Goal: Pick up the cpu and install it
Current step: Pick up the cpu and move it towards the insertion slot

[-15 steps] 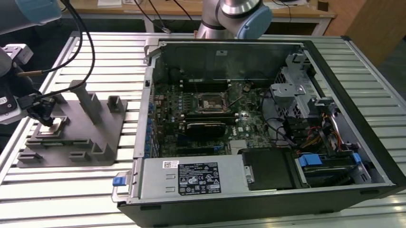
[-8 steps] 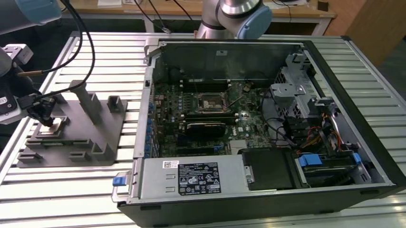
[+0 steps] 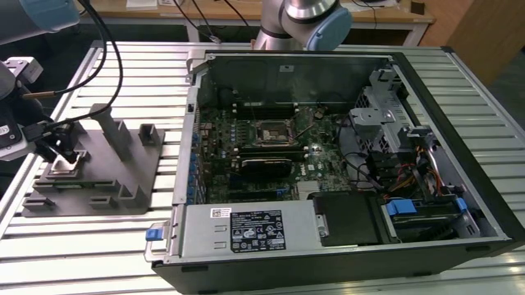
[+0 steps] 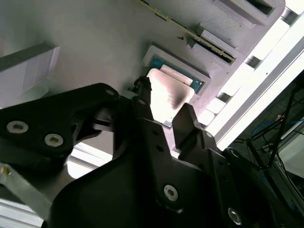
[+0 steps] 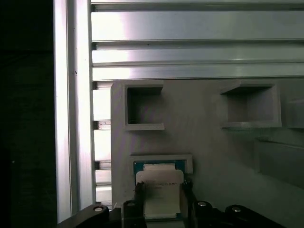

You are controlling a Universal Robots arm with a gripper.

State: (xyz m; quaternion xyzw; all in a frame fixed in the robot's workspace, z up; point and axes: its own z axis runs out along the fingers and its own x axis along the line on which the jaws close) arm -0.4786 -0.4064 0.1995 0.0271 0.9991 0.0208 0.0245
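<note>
The cpu [image 3: 65,165] is a small silver-topped square chip lying in a shallow pocket of the grey fixture block [image 3: 123,181] at the exterior view's left. My gripper [image 3: 64,152] reaches down over it from above. In both wrist views the two dark fingers stand against opposite edges of the cpu [image 5: 159,194] [image 4: 168,92], with no gap showing, and the chip still rests in its pocket. The gripper [image 5: 160,187] [image 4: 165,103] is shut on it. The open computer case [image 3: 459,110] lies to the exterior view's right, with the motherboard's square socket [image 3: 271,132] in its middle.
The fixture block carries upright posts [image 3: 110,132] and other square pockets [image 5: 145,111] close to the gripper. The slatted metal table [image 3: 98,246] runs under everything. Cables [image 3: 107,55] hang above the block. Drive bays and wiring [image 3: 402,160] fill the case's right side.
</note>
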